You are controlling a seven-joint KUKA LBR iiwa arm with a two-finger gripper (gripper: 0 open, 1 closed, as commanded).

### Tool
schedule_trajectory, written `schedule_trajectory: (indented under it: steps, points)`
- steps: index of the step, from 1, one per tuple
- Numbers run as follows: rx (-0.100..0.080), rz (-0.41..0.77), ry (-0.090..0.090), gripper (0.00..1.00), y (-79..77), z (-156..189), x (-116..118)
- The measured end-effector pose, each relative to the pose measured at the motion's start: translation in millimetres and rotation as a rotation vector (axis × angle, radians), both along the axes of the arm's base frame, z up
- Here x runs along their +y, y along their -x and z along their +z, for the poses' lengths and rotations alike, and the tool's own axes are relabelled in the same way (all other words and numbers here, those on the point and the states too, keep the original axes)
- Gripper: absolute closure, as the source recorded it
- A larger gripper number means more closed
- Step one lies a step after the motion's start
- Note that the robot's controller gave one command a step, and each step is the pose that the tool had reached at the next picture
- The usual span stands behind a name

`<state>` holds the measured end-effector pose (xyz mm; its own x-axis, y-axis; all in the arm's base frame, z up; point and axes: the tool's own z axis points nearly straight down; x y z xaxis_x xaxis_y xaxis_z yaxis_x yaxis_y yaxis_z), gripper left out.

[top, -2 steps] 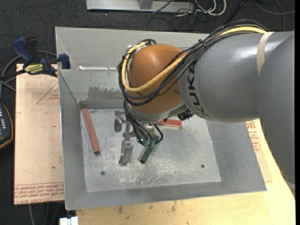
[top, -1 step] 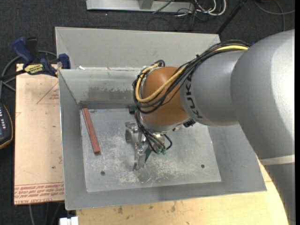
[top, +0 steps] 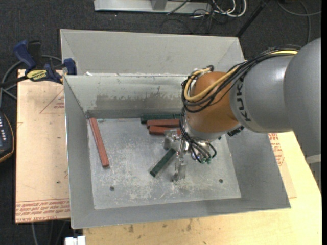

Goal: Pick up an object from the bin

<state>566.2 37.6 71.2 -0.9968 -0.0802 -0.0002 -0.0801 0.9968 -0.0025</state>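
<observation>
Currently on my screen, listed from the tool outward:

1. gripper (top: 177,173): hangs below the orange wrist cover (top: 210,105), low over the floor of the bin, right of centre and toward the front. I cannot tell from this angle whether it is open or closed, or whether it grips anything.

2. slanting green bar (top: 161,164): dark green, short and straight, lying flat on the floor. Its upper right end runs in against the gripper, and its lower left end points toward the front left corner. This is the item nearest the tool (contact itself I cannot confirm).

3. two reddish-brown bars (top: 163,128): lie flat just behind the gripper, roughly parallel to the back wall, with their right ends hidden under the wrist cover.

4. rear green bar (top: 159,119): dark, lying just behind the reddish-brown ones and alongside them, at the foot of the back wall. Its right end is likewise hidden.

5. long red bar (top: 99,142): lies by itself along the foot of the left wall, slightly slanted, well apart from the gripper and the other four bars.

6. grey metal bin (top: 122,188): sloped walls, with a floor that is scuffed and speckled.

7. cables (top: 190,95): black and yellow, looped around the wrist cover, running back along the grey arm (top: 278,93) that enters from the right.
</observation>
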Motion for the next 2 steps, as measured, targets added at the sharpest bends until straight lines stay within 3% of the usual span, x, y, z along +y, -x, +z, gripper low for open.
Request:
schedule_trajectory:
  steps: [1,2]
  points:
    - [-0.001,0.008,-0.004,1.0,-0.3,2,6]
    - [-0.014,0.033,-0.003,1.0,-47.2,168,-1]
